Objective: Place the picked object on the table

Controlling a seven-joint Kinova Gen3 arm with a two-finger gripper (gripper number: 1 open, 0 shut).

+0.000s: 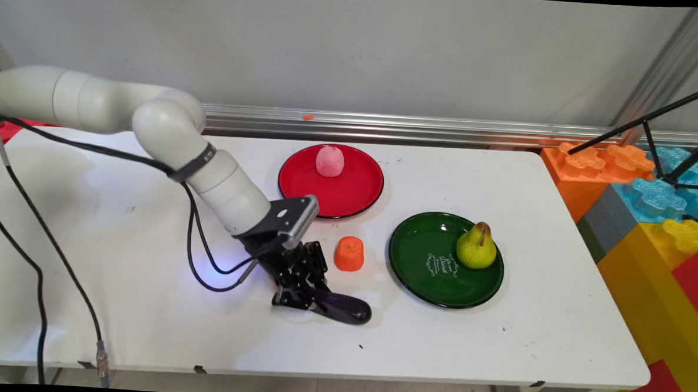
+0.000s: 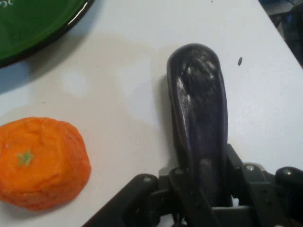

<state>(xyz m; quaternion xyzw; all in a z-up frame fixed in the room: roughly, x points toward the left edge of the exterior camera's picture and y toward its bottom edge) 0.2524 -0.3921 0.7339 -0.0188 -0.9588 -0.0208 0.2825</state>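
Your gripper sits low at the table's near middle, fingers closed against the sides of a dark purple eggplant. In the hand view the eggplant runs lengthwise out from between the fingers, its rounded end pointing away from the hand, and lies on the table top.

Items around your gripper:
- Orange fruit: a small tangerine-like piece, on the bare table just beyond the gripper, between it and the two plates. The hand view shows it to one side of the eggplant, apart from it, with a green star-shaped stem mark on top.
- Green plate: to the right of the orange fruit, near it but not touching; white lettering on its face. Its edge appears in a corner of the hand view.
- Pear: yellow-green, upright on the green plate's right part, stem up.
- Red plate: farther back, behind the orange fruit.
- Pink fruit: pale, rounded, on the red plate's far part.
- Coloured toy blocks: orange, blue, yellow and red, stacked off the table's right end.
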